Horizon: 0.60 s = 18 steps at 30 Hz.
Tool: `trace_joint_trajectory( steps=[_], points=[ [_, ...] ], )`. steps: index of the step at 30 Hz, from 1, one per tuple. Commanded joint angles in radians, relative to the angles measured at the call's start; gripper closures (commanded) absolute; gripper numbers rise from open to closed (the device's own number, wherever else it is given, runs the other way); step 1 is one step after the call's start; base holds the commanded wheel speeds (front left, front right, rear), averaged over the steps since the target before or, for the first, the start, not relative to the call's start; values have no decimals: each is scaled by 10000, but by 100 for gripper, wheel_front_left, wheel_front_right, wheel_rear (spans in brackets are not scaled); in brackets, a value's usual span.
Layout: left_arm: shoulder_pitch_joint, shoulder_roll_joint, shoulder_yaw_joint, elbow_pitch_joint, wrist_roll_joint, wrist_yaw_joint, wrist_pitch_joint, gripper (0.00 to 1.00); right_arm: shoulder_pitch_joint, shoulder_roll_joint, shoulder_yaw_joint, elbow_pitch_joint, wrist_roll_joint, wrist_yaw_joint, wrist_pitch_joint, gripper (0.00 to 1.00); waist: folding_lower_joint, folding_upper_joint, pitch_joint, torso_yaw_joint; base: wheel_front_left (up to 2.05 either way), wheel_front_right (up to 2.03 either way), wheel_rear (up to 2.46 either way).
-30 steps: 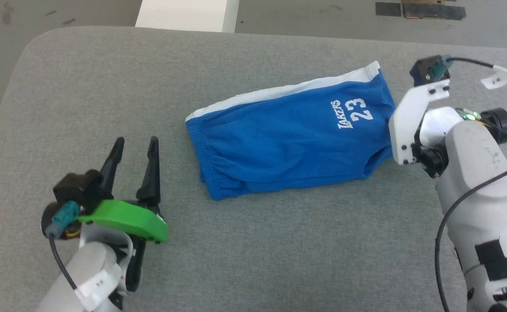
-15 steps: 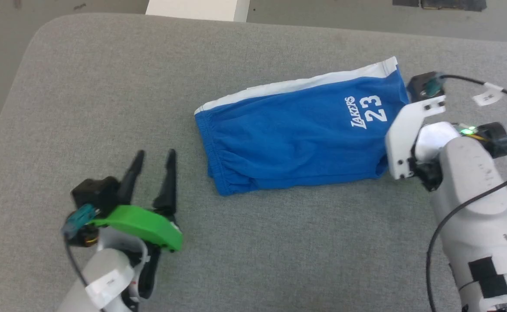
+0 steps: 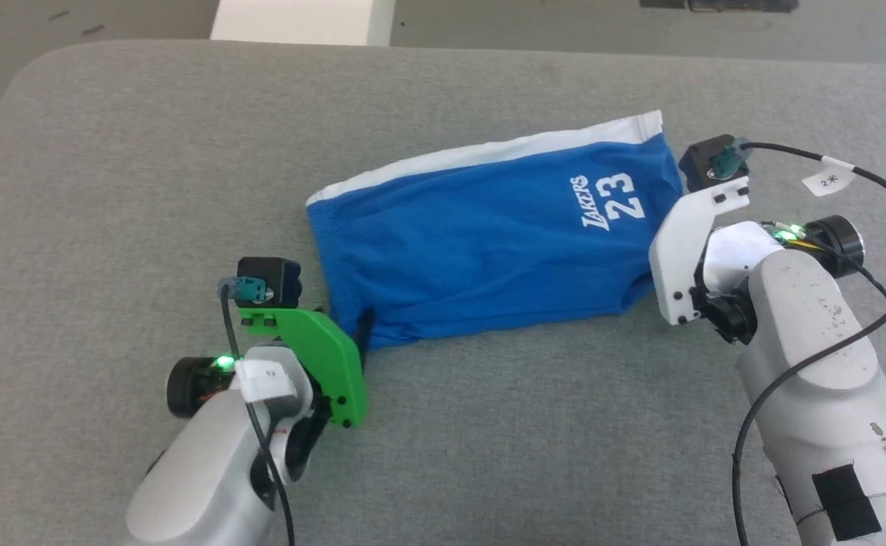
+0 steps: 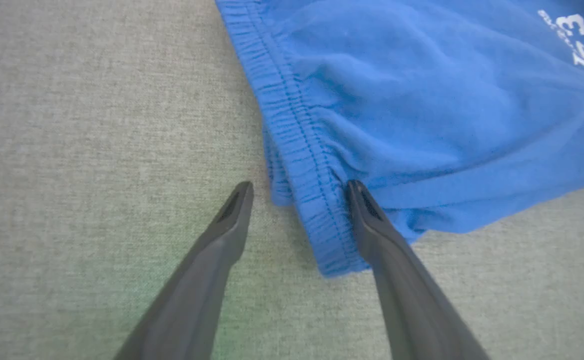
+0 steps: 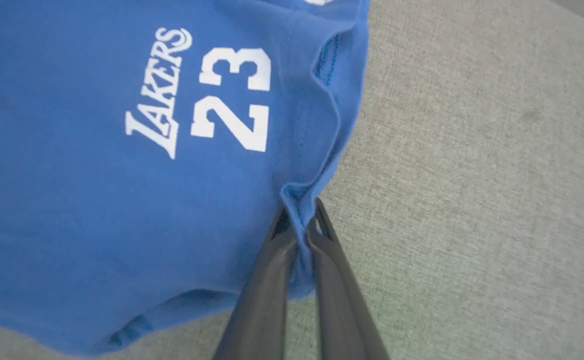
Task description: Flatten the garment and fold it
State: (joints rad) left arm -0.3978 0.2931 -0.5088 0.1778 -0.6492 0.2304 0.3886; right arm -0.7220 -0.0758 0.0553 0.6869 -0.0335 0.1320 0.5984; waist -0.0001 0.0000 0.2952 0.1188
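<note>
Left pincer [image 4: 299, 186], low in the left wrist view, stands wide astride the waistband corner of the garment [image 3: 488, 243], one finger on cloth and the other over the grey bench [image 3: 147, 152]. Right pincer [image 5: 301, 210], mid-right in the head view, is nipped narrow on a small fold of the leg hem. Beyond, the shorts lie rumpled across the frame's centre. So thin a bite may slip when pulled taut, and the left may catch only one layer.

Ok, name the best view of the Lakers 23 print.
Right wrist view: the Lakers 23 print is large, sharp and whole. Head view: print small but readable. Left wrist view: print blurred in the corner.
</note>
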Motion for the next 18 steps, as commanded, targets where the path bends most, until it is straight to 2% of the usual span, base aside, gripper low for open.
trace_joint_trajectory(
  steps=[1,4,5,6,7,13,18],
  points=[
    [-172,74,-43,284,29,66,133,0,187,-43,92,-89,120,-13,26,100,1,0,123,-149,0,0,0],
    [-269,78,-180,720,-36,-132,325,0,199,-78,281,-266,267,-13,28,100,1,0,200,-253,0,0,0],
    [-282,52,-220,811,-83,-226,346,40,210,-107,339,-332,321,-13,29,100,1,0,221,-277,0,0,0],
    [-286,38,-246,851,-109,-291,347,75,216,-127,368,-375,354,-13,24,100,1,0,235,-287,0,0,0],
    [-274,-6,-285,909,-195,-432,345,100,231,-168,417,-456,416,-13,25,100,1,0,254,-303,0,0,0],
    [-192,-32,-118,888,-482,-830,-135,100,517,-376,482,-850,749,-13,-11,100,1,0,50,-300,0,0,0],
    [56,237,390,526,-836,-792,-374,100,1164,-554,335,-1396,1419,-13,93,100,1,0,-380,-255,0,0,0]
  ],
)
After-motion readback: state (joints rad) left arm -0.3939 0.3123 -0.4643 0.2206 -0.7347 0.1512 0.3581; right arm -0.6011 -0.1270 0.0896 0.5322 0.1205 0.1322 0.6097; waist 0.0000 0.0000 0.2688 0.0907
